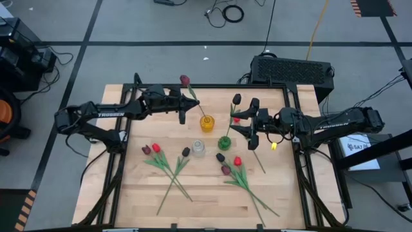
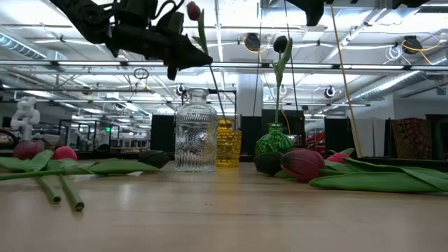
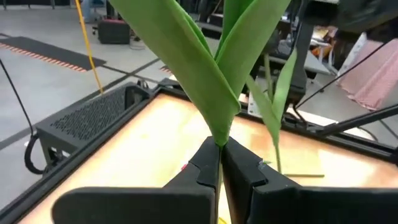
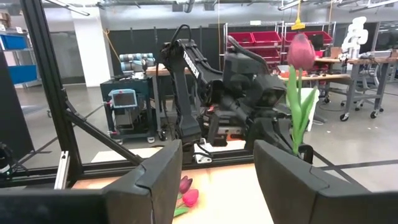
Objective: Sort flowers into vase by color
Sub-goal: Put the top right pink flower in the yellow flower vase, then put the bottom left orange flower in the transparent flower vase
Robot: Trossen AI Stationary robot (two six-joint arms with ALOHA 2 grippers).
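My left gripper (image 1: 184,109) is shut on a maroon-headed tulip (image 1: 185,80) above the yellow vase (image 1: 206,123). The tulip's stem slants down to that vase's mouth; I cannot tell whether its end is inside. The green vase (image 1: 224,142) holds a dark-headed tulip (image 2: 281,44) upright by its stem. To the left of the two stands the clear vase (image 2: 195,140). My right gripper (image 4: 211,180) hangs open beside the green vase with nothing between its fingers. Loose red, maroon and dark tulips lie flat on the table in a left cluster (image 1: 156,153) and a right cluster (image 1: 233,166). My left gripper pinches the tulip's stem between its two fingers at the spot where the leaves branch off (image 3: 219,144). The fingers come level from the table's left and lie across the stem. The tulip is lifted clear of the table and tilted, head (image 2: 192,10) up, lower stem slanting toward the yellow vase.
The three vases stand close together at the table's middle. Long stems and leaves of the loose tulips (image 2: 378,180) spread over the near half of the wooden table (image 1: 212,206). A black box (image 1: 291,69) sits beyond the far right edge.
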